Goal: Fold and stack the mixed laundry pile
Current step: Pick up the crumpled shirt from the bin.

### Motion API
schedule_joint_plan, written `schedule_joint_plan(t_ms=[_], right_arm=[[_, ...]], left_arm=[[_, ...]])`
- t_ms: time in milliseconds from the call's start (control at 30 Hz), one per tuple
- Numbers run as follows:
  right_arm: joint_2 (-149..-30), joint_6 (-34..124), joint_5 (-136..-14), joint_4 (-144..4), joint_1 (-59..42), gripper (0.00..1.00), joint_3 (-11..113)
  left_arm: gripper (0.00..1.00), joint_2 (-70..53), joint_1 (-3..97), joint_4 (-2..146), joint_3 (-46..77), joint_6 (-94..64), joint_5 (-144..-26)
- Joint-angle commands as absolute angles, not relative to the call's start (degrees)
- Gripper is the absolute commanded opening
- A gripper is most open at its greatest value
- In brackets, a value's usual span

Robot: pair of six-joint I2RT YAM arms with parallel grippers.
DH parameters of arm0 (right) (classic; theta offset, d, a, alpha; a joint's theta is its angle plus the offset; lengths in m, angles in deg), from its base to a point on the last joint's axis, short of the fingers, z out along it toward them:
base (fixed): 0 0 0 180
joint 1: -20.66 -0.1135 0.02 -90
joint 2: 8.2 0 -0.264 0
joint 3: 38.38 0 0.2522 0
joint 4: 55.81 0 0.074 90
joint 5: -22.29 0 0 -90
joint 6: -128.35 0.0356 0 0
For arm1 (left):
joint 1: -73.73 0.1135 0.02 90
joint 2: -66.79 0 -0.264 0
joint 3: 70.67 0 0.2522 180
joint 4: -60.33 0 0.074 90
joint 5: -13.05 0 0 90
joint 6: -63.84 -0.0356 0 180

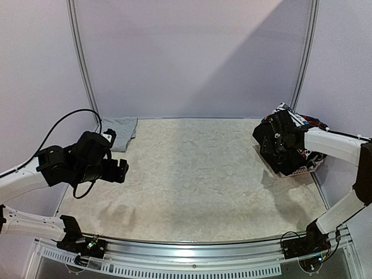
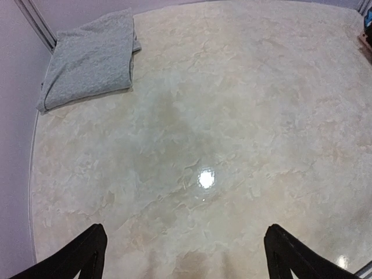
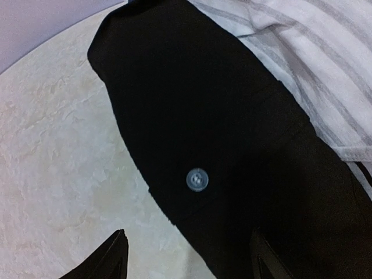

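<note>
Trousers (image 3: 192,116), black, drape off the pile (image 1: 290,113) at the table's (image 1: 192,168) right edge beneath the right claw (image 3: 186,258), jaws apart and empty: pinch near the button (image 3: 197,179), clear of the striped piece (image 3: 314,64).

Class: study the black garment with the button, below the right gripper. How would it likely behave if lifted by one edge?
The black garment lies in soft curves over the laundry basket, so it would probably sag rather than hold its shape. Its button hints at sturdier cloth, likely heavier than the striped piece. Touching that piece, it may drag it along.
</note>
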State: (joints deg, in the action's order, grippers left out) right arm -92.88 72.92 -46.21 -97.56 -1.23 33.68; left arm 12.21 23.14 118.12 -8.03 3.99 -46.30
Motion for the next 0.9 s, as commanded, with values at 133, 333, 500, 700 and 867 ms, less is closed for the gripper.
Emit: schedule_joint_plan(t_ms=[133, 333, 500, 700, 867], right_arm=[[-101.0, 75.1, -51.7, -93.6, 1.9, 0.70, 39.1], [-106.0, 75.5, -48.0, -93.9, 2.4, 0.58, 42.6], [-110.0, 75.7, -43.5, -95.5, 2.4, 0.39, 45.9], [-110.7, 75.4, -39.8, -97.0, 2.4, 0.19, 47.5], [-108.5, 74.3, -36.6, -98.0, 2.5, 0.03, 48.1]], left_arm=[[0.95, 14.8, 21.8, 116.7, -15.7, 5.0, -43.2], [0.95, 17.6, 21.0, 117.1, -17.5, 5.4, -41.3], [0.95, 19.3, 20.2, 117.3, -17.7, 5.4, -40.6], [0.94, 18.8, 19.5, 117.5, -17.8, 5.5, -39.7], [0.94, 18.8, 19.2, 117.6, -17.8, 5.6, -39.5]])
